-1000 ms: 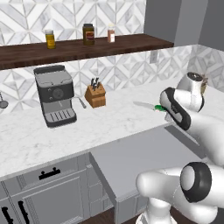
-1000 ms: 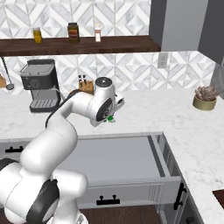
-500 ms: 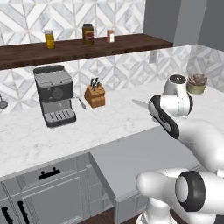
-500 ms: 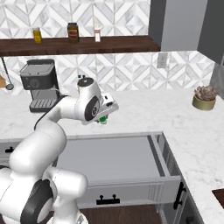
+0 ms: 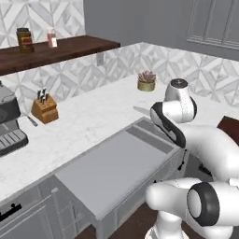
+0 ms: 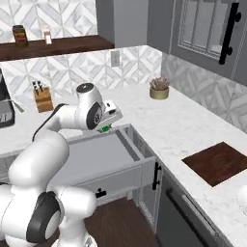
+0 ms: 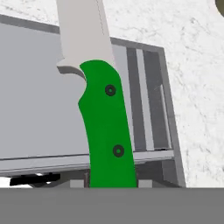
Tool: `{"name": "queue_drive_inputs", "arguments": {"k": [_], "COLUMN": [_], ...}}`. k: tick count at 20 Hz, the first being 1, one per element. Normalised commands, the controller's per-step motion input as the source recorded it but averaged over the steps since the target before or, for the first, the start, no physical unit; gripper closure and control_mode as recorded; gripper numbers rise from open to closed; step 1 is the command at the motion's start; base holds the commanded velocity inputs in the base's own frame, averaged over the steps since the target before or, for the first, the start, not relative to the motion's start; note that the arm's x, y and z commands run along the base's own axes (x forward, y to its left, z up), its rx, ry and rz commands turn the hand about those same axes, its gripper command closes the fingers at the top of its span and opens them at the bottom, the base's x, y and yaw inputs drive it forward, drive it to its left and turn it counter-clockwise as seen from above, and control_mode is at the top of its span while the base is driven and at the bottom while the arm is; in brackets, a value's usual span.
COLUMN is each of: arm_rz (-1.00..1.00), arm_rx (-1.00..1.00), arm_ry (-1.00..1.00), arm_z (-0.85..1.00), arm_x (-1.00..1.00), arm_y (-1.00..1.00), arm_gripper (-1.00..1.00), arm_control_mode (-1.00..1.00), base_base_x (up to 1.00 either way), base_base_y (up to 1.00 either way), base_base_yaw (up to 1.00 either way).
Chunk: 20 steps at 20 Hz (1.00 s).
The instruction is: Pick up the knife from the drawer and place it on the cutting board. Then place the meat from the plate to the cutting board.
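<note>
Hand view: claw (image 7: 113,181) grips knife (image 7: 105,127), no writing legible.

Green-handled knife (image 7: 107,131), grey drawer (image 7: 39,113), seemingly reddish-brown cutting board (image 6: 217,161).

Knife (image 7: 107,131): glossy green handle, matt pale blade; marble-look counter (image 7: 192,65).

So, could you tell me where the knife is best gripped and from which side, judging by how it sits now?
By its green handle: the gripper is already shut on the knife there, coming from the butt end, blade pointing away over the open drawer. The handle is thick and contoured, and the blade is thin and sharp.
</note>
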Motion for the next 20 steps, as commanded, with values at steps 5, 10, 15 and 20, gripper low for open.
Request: {"name": "queue_drive_inputs", "arguments": {"k": [5,10,15,20], "arm_rz": [0.0,0.0,0.0,0.0], "arm_rx": [0.0,0.0,0.0,0.0], "arm_ry": [0.0,0.0,0.0,0.0], "arm_z": [0.0,0.0,0.0,0.0], "arm_x": [0.0,0.0,0.0,0.0], "arm_y": [0.0,0.0,0.0,0.0], "arm_gripper": [1.0,1.0,1.0,1.0], "arm_control_mode": [1.0,1.0,1.0,1.0], "base_base_x": [-0.27,-0.13,0.0,0.0], "base_base_y": [0.0,0.0,0.0,0.19], "base_base_yaw": [-0.71,-0.75,-0.75,-0.75]}}
